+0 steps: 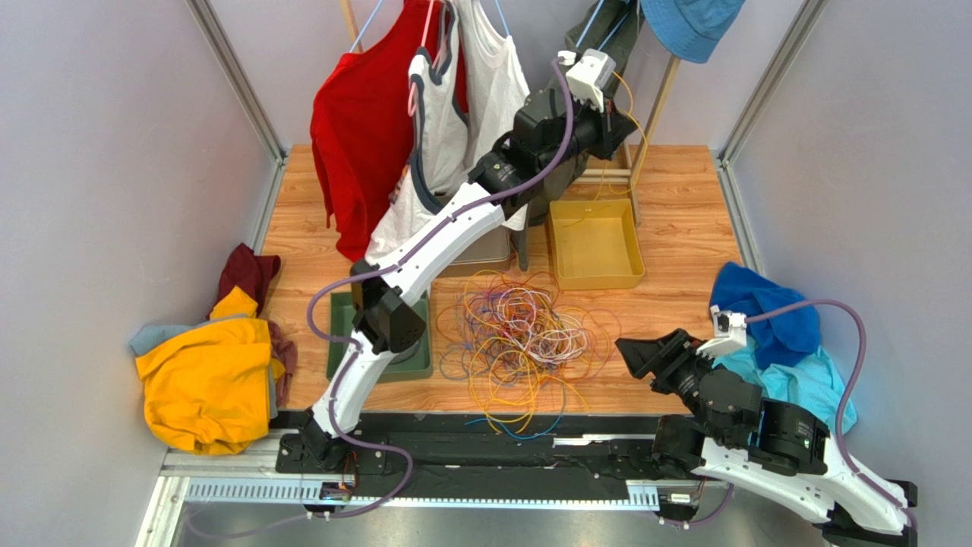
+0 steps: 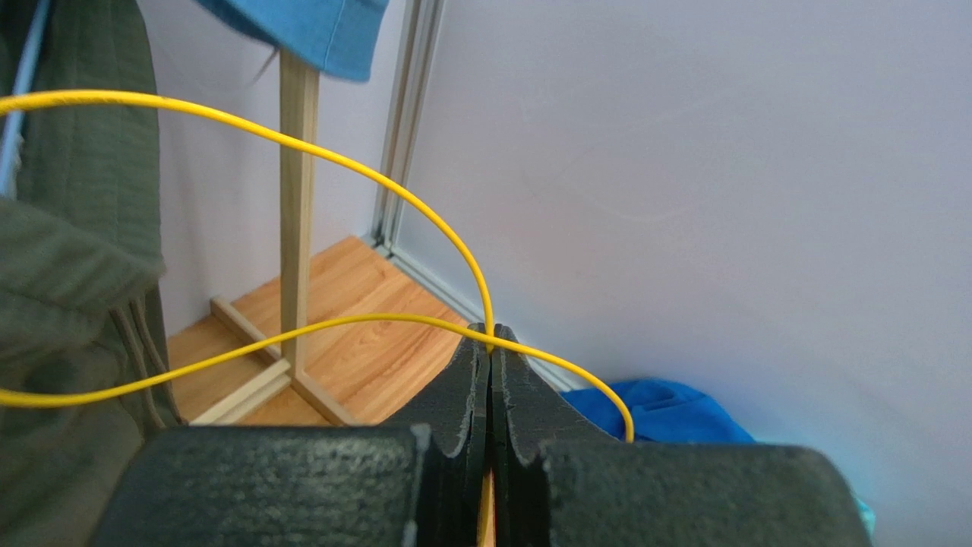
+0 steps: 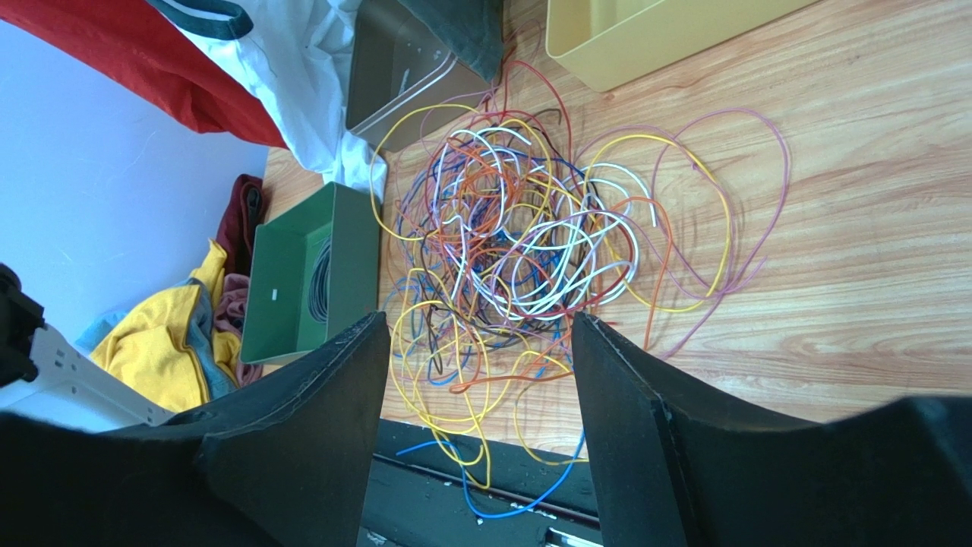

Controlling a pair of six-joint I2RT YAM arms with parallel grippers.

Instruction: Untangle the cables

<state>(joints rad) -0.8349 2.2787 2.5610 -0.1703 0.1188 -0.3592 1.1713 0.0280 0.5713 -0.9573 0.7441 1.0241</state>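
Observation:
The cables (image 1: pixel 525 336) lie in a loose snarl of orange, yellow, purple, blue, red, white and black wires on the wooden table; they also show in the right wrist view (image 3: pixel 525 239). My left gripper (image 1: pixel 620 120) is raised high at the back, over the yellow tray. In its wrist view the left gripper (image 2: pixel 491 333) is shut on a yellow cable (image 2: pixel 342 165), which loops out to the left. My right gripper (image 1: pixel 631 351) is open and empty, just right of the snarl. In its wrist view the right gripper (image 3: pixel 479 325) faces the pile's near edge.
A yellow tray (image 1: pixel 593 245) stands behind the snarl, and a green tray (image 1: pixel 413 365) to its left holds a dark coil. Clothes hang on a wooden rack (image 1: pixel 377 114) at the back. Cloth heaps lie at the left (image 1: pixel 211 382) and right (image 1: pixel 776 325).

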